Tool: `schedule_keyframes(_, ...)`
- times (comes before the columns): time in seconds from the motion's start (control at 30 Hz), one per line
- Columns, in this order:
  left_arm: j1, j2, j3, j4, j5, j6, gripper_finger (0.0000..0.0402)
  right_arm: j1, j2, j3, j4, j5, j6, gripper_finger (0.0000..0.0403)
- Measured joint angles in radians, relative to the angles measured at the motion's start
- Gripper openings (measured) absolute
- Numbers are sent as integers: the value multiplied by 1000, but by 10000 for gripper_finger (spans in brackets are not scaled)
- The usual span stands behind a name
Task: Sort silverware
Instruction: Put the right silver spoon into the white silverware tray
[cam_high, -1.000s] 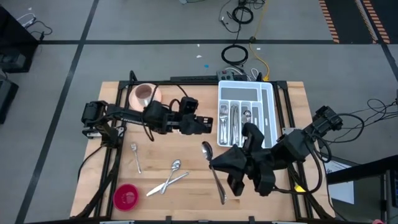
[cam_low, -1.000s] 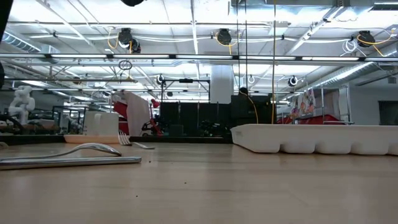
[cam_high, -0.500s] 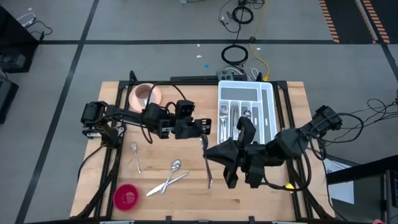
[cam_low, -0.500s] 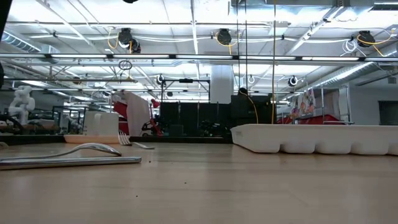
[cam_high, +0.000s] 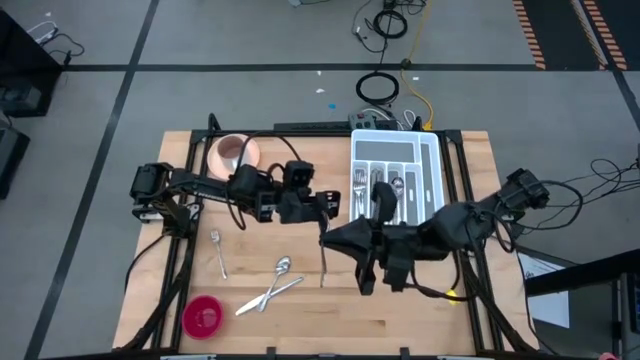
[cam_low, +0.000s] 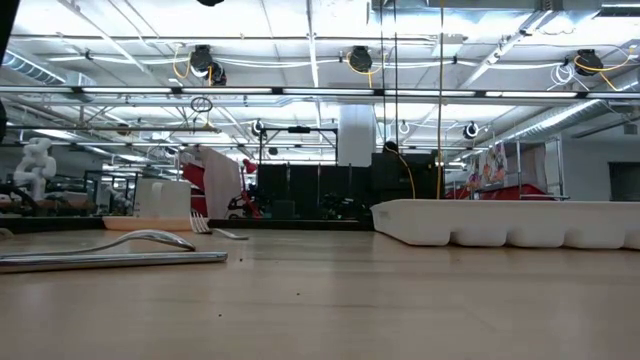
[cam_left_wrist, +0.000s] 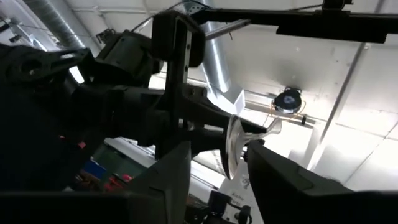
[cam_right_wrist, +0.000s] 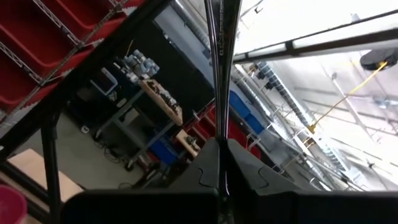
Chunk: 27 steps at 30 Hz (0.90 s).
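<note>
My right gripper (cam_high: 335, 240) is shut on a silver spoon (cam_high: 321, 265) above the table's middle. My left gripper (cam_high: 325, 205) is open just beyond it. In the left wrist view its fingers (cam_left_wrist: 177, 171) stand on either side of the spoon's bowl (cam_left_wrist: 232, 149) without plainly touching it. A fork (cam_high: 218, 253) lies flat near the left side. Another spoon and a knife (cam_high: 272, 285) lie crossed on the table. More silverware lies in the white tray (cam_high: 432, 170). My right gripper pinches the spoon's handle (cam_right_wrist: 217, 124) between its two fingers (cam_right_wrist: 242, 168), coming level from the table's right and lying across it. The spoon is lifted clear. Its free handle end (cam_high: 321, 283) points toward the table's near edge.
A pink cup on its saucer (cam_high: 232, 152) stands at the far left. A red round dish (cam_high: 203, 316) sits by the near left corner. In the low view the tray (cam_low: 510, 222) stands on the right, and the knife and spoon (cam_low: 110, 258) on the left.
My right gripper has lowered the raised spoon slightly. It has carried it left and toward the far edge, up to my left gripper. The spoon is still clear of the wood, with its handle toward the near edge.
</note>
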Motion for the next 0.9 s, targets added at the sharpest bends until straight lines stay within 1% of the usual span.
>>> schedule_keyframes(0.13, 0, 0, 0, -3, 19, 2, 120, -13, 0, 0, -3, 0, 10, 0)
schedule_keyframes(0.33, 0, 0, 0, 1, 36, 18, 31, -16, 0, 0, -7, -3, 26, 0)
schedule_keyframes(0.4, 0, 0, 0, -5, 36, 18, 11, -17, 0, 0, -21, -23, 47, 0)
schedule_keyframes(0.47, 0, 0, 0, -5, 36, 18, 11, -17, 0, 0, -24, -29, 69, 0)
schedule_keyframes(0.5, 0, 0, 0, -4, 36, 21, 17, -17, 0, 0, -28, -28, 83, 0)
schedule_keyframes(0.63, 0, -1, 0, 3, 20, 25, 56, -17, -1, 0, -41, -27, 122, 0)
schedule_keyframes(0.7, 0, -1, 0, 3, 19, 32, 66, -17, 0, 0, -46, -26, 133, 0)
schedule_keyframes(0.77, 0, -1, 0, 0, 16, 44, 59, -17, 0, 0, -43, -26, 139, 0)
schedule_keyframes(0.9, 0, -1, 0, -5, 17, 47, 15, -17, 0, 0, -40, -26, 141, 0)
